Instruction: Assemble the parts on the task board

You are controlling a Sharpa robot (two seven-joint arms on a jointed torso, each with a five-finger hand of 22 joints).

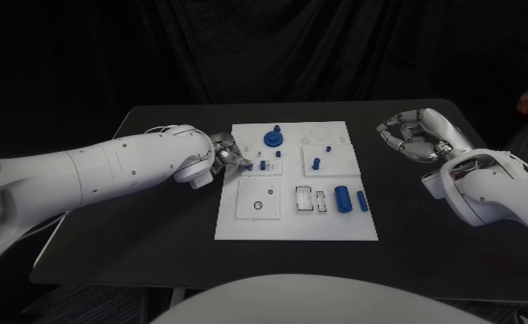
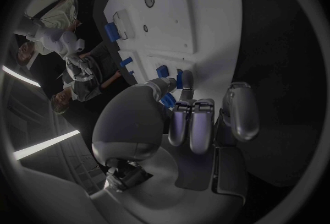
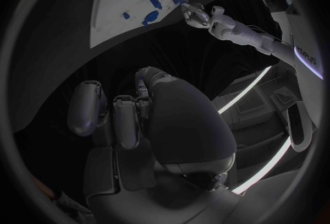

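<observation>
Reaching left hand (image 1: 226, 152) at board (image 1: 248, 225) left edge, fingertips on small blue part (image 1: 248, 165), grip unclear | right hand (image 1: 413, 135) curled, empty, off board

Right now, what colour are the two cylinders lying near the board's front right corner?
Blue, both cylinders, against the white task board; the head view shows it best.

Blue parts (image 1: 343, 199), white task board (image 1: 295, 226)
</observation>
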